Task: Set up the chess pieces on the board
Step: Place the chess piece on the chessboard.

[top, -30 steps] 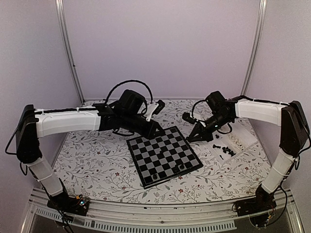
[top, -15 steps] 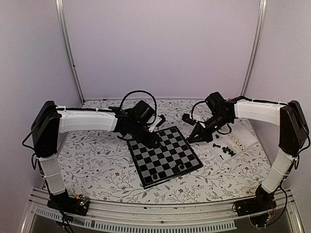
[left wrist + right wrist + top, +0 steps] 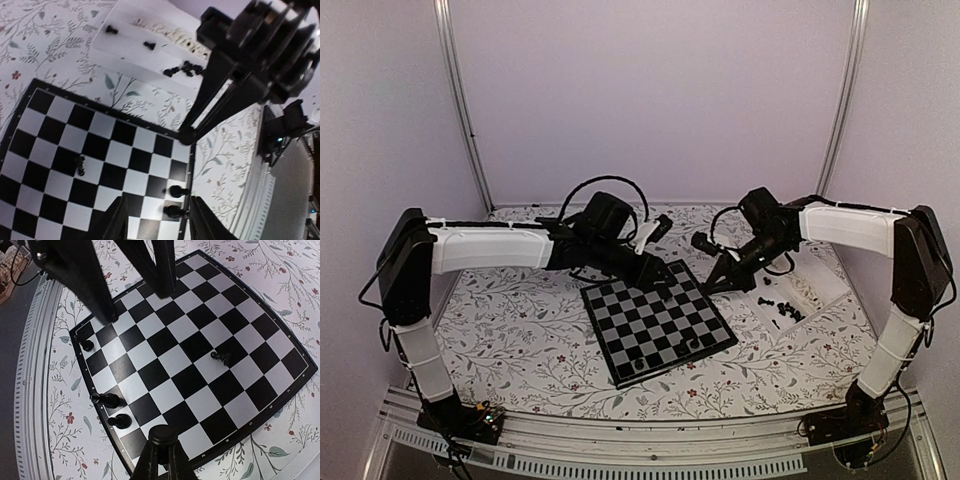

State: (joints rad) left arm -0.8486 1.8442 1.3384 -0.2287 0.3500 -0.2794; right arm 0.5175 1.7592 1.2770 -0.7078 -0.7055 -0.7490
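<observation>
black side going down, few placed
left claw (image 3: 157, 224) hangs over the board (image 3: 632, 325), jaws apart, nothing between them. a lone piece (image 3: 80, 165) sits mid-board just ahead of it; three edge pieces (image 3: 106, 400) stand along one border. right claw (image 3: 162, 436) is clenched above the board's tray-side edge; a dark knob at its tip may be a piece, cannot tell. spare pieces (image 3: 182, 68) lie in the tray (image 3: 127, 50). next, i judge: right claw brings what it holds to the left claw, and left claw reaches for it.
</observation>
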